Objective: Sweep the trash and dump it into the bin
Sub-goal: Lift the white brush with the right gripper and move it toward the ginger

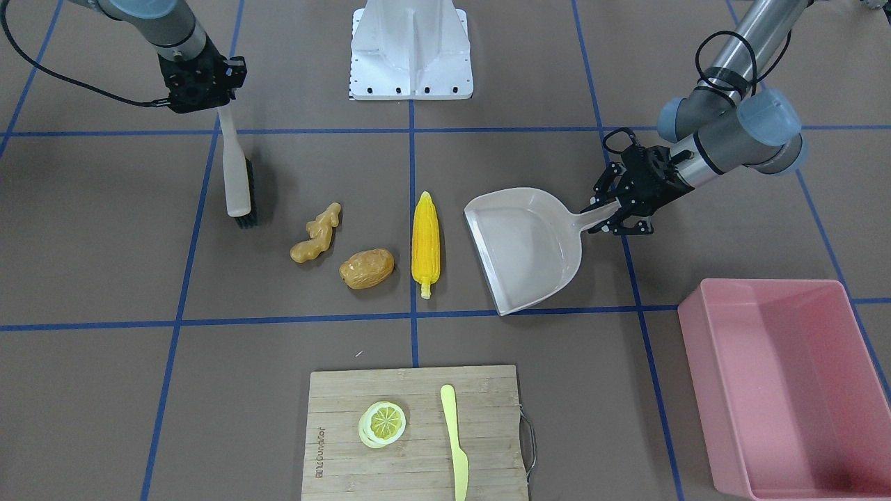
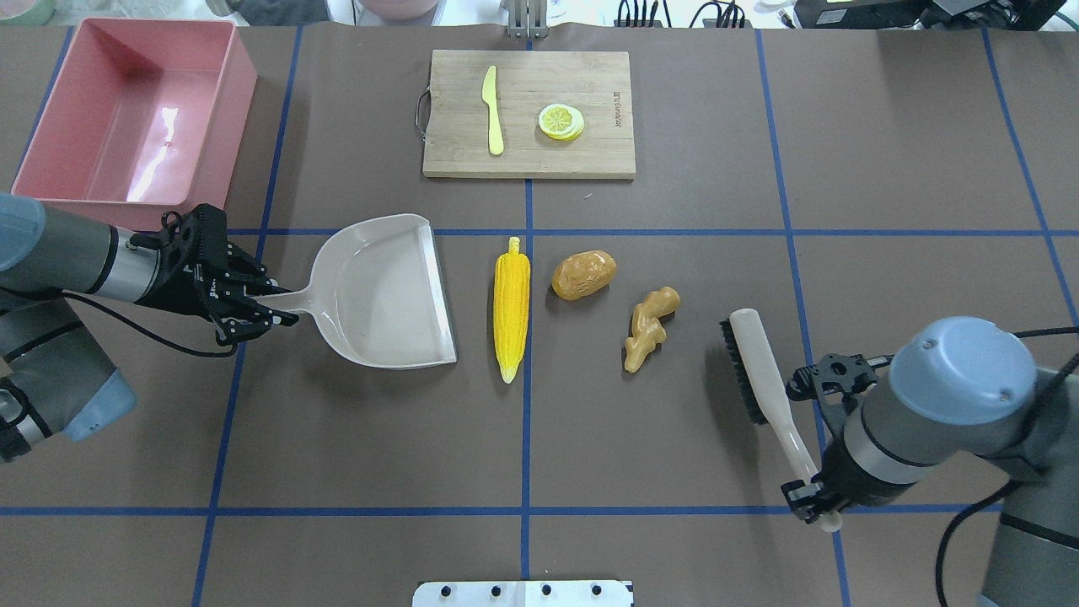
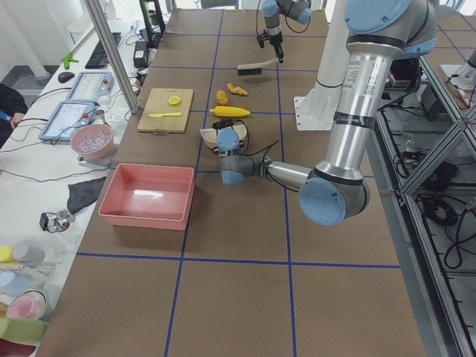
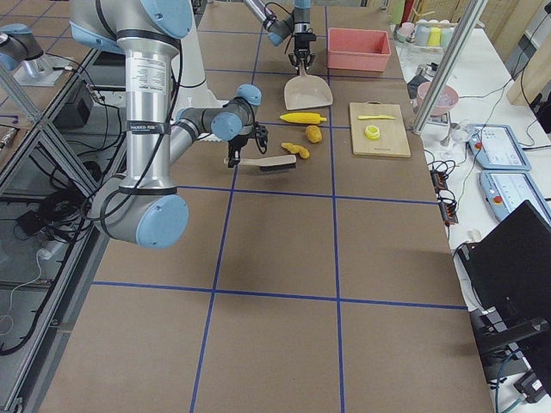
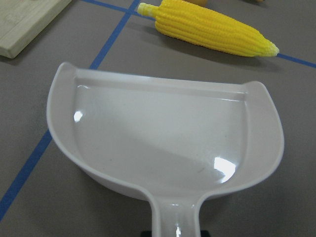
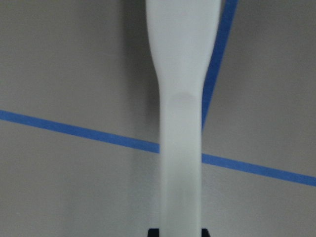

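Observation:
The yellow corn cob [image 2: 512, 308], the brown potato [image 2: 583, 275] and the tan ginger root [image 2: 649, 327] lie in a row mid-table. My left gripper [image 2: 253, 308] is shut on the handle of a beige dustpan [image 2: 383, 291]. The pan rests flat, its open edge facing the corn [image 5: 212, 29] a short gap away. My right gripper [image 2: 805, 487] is shut on the handle of a white brush [image 2: 754, 371]. The brush's black bristles hang above the table just right of the ginger. The pink bin [image 2: 240, 93] stands empty at the far left corner, behind the left gripper.
A wooden cutting board [image 2: 590, 152] at the far middle carries a lemon slice [image 2: 561, 121] and a pale yellow knife [image 2: 492, 122]. The robot's white base plate [image 1: 411, 56] is at the near edge. Blue tape lines cross the brown table.

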Robot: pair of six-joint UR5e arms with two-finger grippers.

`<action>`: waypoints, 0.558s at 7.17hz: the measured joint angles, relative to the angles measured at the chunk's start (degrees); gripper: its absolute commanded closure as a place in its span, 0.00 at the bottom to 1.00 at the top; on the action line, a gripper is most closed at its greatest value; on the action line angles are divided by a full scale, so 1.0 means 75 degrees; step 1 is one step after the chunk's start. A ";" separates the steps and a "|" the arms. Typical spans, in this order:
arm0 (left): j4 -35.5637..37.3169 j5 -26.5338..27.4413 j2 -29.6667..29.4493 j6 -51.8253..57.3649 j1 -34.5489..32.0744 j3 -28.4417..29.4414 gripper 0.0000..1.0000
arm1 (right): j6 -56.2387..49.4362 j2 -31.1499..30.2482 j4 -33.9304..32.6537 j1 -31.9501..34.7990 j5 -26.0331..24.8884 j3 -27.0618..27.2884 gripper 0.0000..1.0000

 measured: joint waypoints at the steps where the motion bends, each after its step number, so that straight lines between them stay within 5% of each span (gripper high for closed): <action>1: -0.0030 -0.0004 0.0005 0.0174 0.0000 0.0003 1.00 | -0.0113 0.0648 -0.0617 -0.0064 -0.0091 -0.0171 1.00; 4: -0.0137 -0.0013 -0.0004 0.0300 0.0001 0.0025 1.00 | -0.0225 0.1451 -0.1042 -0.0120 -0.0585 -0.0679 1.00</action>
